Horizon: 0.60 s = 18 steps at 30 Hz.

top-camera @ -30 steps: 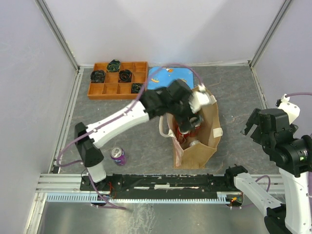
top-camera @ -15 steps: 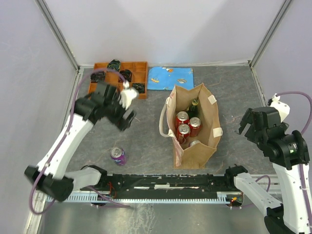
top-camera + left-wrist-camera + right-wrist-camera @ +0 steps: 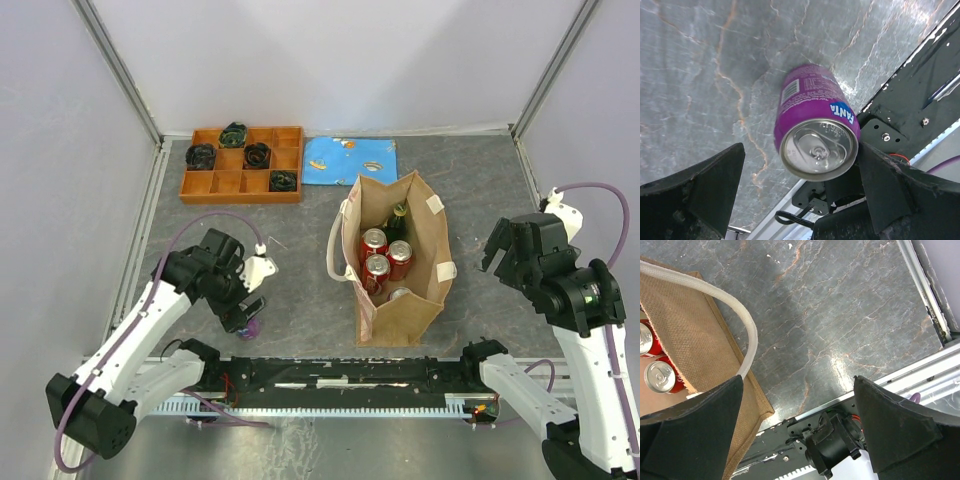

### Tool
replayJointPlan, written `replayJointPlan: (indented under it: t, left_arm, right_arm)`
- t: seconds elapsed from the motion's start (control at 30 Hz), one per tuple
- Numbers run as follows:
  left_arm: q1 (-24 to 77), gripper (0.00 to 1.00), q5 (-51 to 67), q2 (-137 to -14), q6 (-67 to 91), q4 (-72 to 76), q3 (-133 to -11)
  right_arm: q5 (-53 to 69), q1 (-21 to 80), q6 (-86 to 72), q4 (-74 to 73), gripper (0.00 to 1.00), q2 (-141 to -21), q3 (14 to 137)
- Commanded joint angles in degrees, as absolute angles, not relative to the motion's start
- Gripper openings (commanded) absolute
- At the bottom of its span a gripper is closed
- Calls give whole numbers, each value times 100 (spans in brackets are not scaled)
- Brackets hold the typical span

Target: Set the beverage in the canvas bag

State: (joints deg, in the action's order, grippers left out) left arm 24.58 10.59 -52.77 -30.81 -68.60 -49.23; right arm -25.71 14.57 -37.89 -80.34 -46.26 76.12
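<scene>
Top external: the canvas bag (image 3: 405, 312), mid-table, holds red cans (image 3: 376, 266) and a bottle (image 3: 398, 221). The purple can (image 3: 815, 127) stands near left between the left gripper's (image 3: 799, 197) wide jaws. The right gripper (image 3: 797, 412) also gapes wide.

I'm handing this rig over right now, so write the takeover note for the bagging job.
Left gripper: open, straddling the purple Fanta can, which stands on the table by the front rail; no grip yet.
Right gripper: open, empty, over the table right of the canvas bag.
Done: the bag stands upright mid-table, holding red cans and a dark bottle.
Left: close on the purple can, lift it, lower it into the bag.
</scene>
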Motion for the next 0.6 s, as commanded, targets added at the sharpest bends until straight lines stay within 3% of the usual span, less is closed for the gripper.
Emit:
replayJointPlan:
  t: [0.0,0.2,0.27,0.47,0.57]
  left_arm:
    - [2463,99,1081,-5317,-3489,-6378,-4619]
    - [2470,96,1058,-5470,-3617,-6122,-4372]
    - [2463,80,1087,-5554,-3603,-6105,-4387]
    - [2469,4,1093,-5671,-3367,-6176,-4855]
    - [2463,3,987,-5995,-3087,-6026,-5847]
  right_arm:
    - [-2620,1450,-3804,-7954,99,-4619,7708]
    - [-2705,1450,-3853,-8084,99,-4546,7767]
    - [-2705,1450,-3873,-8084,99,-4533,7765]
    - [-2705,1456,-3894,-8056,99,-4552,7770]
    - [-2705,1450,-3891,-8034,99,-4581,7787]
